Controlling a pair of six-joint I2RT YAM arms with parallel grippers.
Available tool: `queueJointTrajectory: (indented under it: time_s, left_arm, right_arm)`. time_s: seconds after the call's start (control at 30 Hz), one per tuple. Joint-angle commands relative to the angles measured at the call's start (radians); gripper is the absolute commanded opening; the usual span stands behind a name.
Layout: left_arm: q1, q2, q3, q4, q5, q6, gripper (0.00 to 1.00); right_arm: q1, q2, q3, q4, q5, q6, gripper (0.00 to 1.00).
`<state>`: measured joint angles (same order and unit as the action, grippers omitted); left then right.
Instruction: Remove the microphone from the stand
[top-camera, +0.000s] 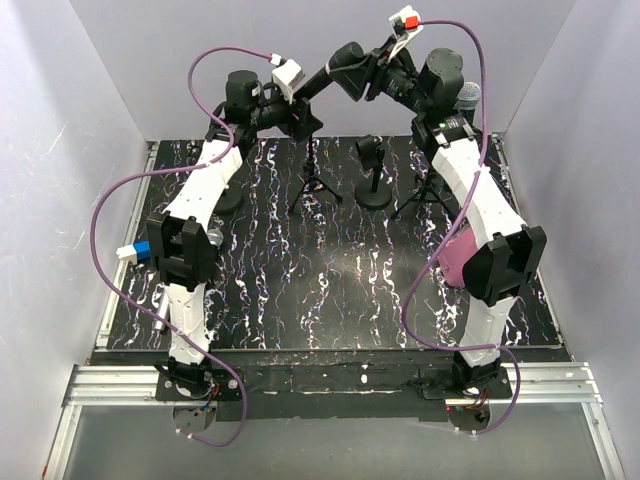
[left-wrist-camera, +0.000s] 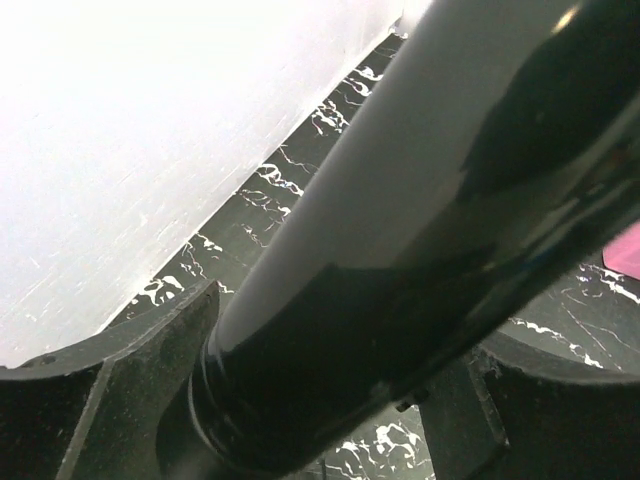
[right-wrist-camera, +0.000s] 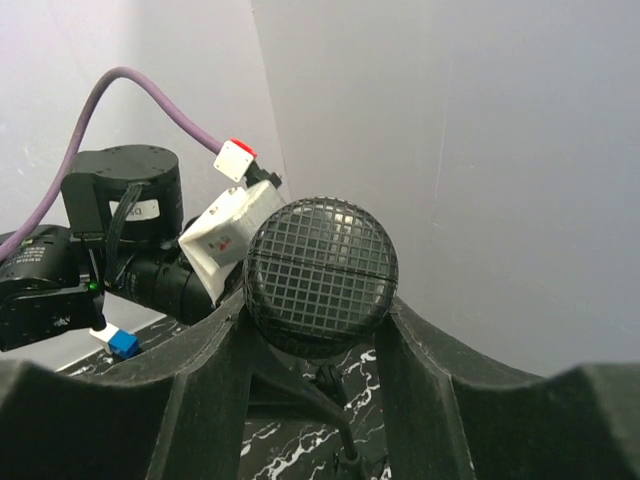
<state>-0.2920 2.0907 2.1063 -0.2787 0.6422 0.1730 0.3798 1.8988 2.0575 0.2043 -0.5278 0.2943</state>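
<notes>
A black microphone (top-camera: 335, 72) with a mesh head is held high at the back of the table, tilted up to the right, above a black tripod stand (top-camera: 311, 180). My left gripper (top-camera: 303, 112) is open around its glossy black body (left-wrist-camera: 430, 200), which fills the space between the left gripper's (left-wrist-camera: 320, 400) jaws. My right gripper (top-camera: 378, 75) is shut on the mesh head (right-wrist-camera: 320, 265), which sits between the right gripper's (right-wrist-camera: 318, 330) fingers (right-wrist-camera: 215, 345). The stand's pole (right-wrist-camera: 345, 440) shows just below the head. The stand's clip is hidden by the grippers.
A round-base stand (top-camera: 374, 190) sits mid-back. A second tripod (top-camera: 425, 195) carries a silver-headed microphone (top-camera: 468, 95) behind the right arm. A pink object (top-camera: 458, 262) lies by the right arm. White walls stand close on three sides.
</notes>
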Motion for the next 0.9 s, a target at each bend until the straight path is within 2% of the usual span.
queueJointTrajectory:
  time_s: [0.0,0.17,0.33,0.57,0.67,0.8,0.87]
  left_arm:
    - [0.016,0.012,-0.006,0.056,-0.042,-0.038,0.7]
    - [0.016,0.04,-0.009,0.068,-0.047,-0.038,0.69]
    - [0.016,0.046,-0.019,0.085,0.017,-0.056,0.68]
    - [0.013,0.015,-0.08,0.113,0.123,-0.078,0.66]
    - [0.011,0.003,-0.11,0.125,0.122,-0.081,0.65]
    - [0.011,-0.033,-0.143,0.141,0.065,-0.09,0.84]
    - [0.011,-0.06,-0.154,0.141,0.041,-0.087,0.88]
  right_arm:
    - [-0.033,-0.086,0.056,-0.014,-0.047,-0.012,0.01]
    - [-0.068,-0.075,0.11,-0.095,-0.162,0.002,0.01]
    - [-0.084,-0.061,0.185,-0.124,-0.038,0.088,0.01]
    - [-0.082,-0.058,0.222,-0.14,-0.044,0.089,0.01]
    - [-0.078,-0.066,0.222,-0.131,-0.041,0.085,0.01]
    - [-0.076,-0.09,0.221,-0.117,-0.043,0.051,0.01]
    - [-0.078,-0.113,0.199,-0.108,-0.035,0.034,0.01]
